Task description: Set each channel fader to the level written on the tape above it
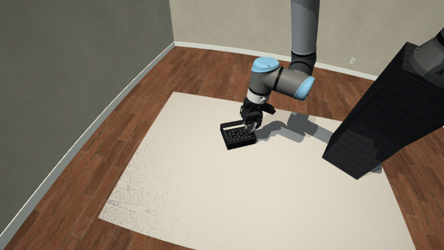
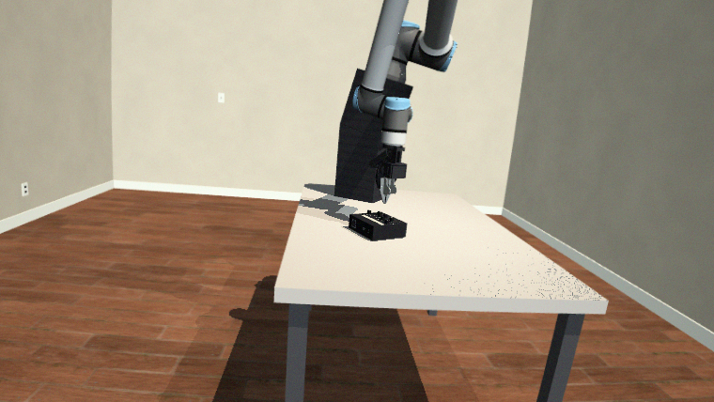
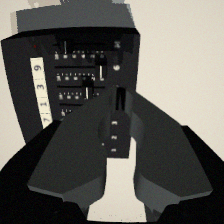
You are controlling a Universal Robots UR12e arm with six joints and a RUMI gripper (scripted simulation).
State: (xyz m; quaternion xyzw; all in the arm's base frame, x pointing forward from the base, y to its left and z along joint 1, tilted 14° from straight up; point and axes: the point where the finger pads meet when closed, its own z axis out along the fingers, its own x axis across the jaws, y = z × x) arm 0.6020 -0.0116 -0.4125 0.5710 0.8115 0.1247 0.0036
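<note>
The black lighting desk (image 1: 241, 143) (image 2: 390, 230) (image 3: 19, 62) lies on the table. Its white tape strip (image 1: 231, 127) (image 3: 38, 90) shows digits that look like 9, 3, 1 and 7 in the wrist view; the rest is hidden. Three fader caps show there: one in the top row (image 3: 65, 47), one in the row below it (image 3: 101, 71) and one in the third row (image 3: 88, 90). The lower faders are hidden by the fingers. My gripper (image 1: 250, 129) (image 2: 385, 200) (image 3: 120, 88) is shut and empty, and its tips hang a little above the desk.
The pale table top (image 1: 248, 192) (image 2: 425, 274) extends around the desk. The robot's tall black pedestal (image 1: 382, 114) (image 2: 357, 154) stands at the right in the top view and behind the gripper in the exterior view. The arm reaches down from above.
</note>
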